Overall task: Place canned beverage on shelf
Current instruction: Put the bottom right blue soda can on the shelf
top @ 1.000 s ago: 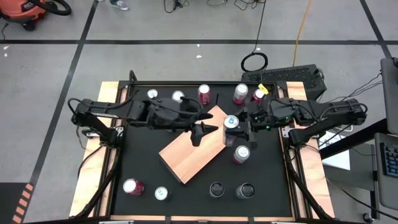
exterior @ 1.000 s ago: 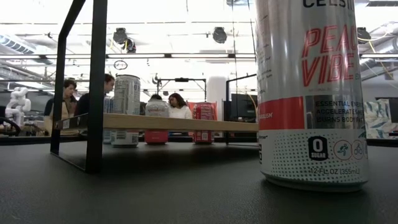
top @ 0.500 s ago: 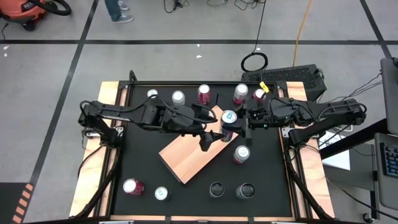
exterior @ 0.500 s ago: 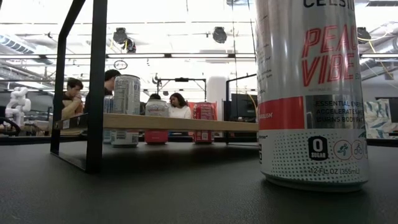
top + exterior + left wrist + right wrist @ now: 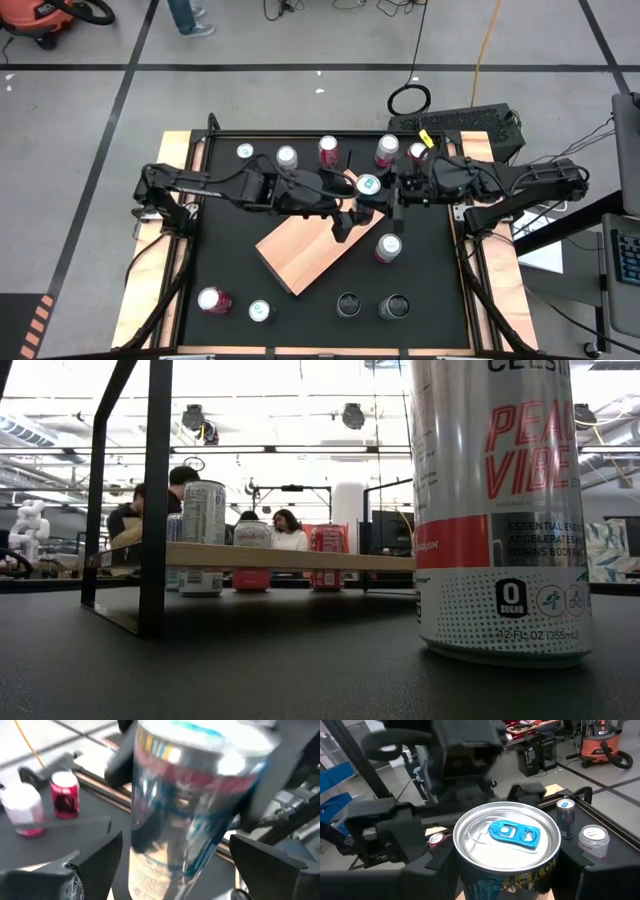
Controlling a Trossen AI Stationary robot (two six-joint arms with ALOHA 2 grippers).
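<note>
A silver can with a blue tab (image 5: 368, 185) (image 5: 507, 832) is held over the far right corner of the shelf (image 5: 300, 250), a light wooden board raised on black legs (image 5: 270, 557). My right gripper (image 5: 378, 190) reaches in from the table's right and is shut on the can. My left gripper (image 5: 350, 213) (image 5: 175, 870) is open and comes from the left. Its two fingers (image 5: 95, 865) stand on either side of the can's body (image 5: 180, 820), apart from it. My right gripper pinches the can's side wall just under the top rim (image 5: 555, 870) between its two fingers (image 5: 437, 862). They come nearly level from the table's right. The can stands about upright, top up. Its bottom is hidden, so I cannot tell whether it rests on the shelf.
Several cans stand along the table's far edge (image 5: 328, 150) (image 5: 287, 156) (image 5: 387, 150). One stands right of the shelf (image 5: 388, 247), and several more stand near the front edge (image 5: 213, 299) (image 5: 393, 305). A tall can (image 5: 500, 510) fills the low view's right. People sit beyond the table (image 5: 285, 530).
My left gripper has moved toward the table's right and slightly down, up to the can, and its fingers now flank it. My right gripper has kept its place and its hold on the can.
</note>
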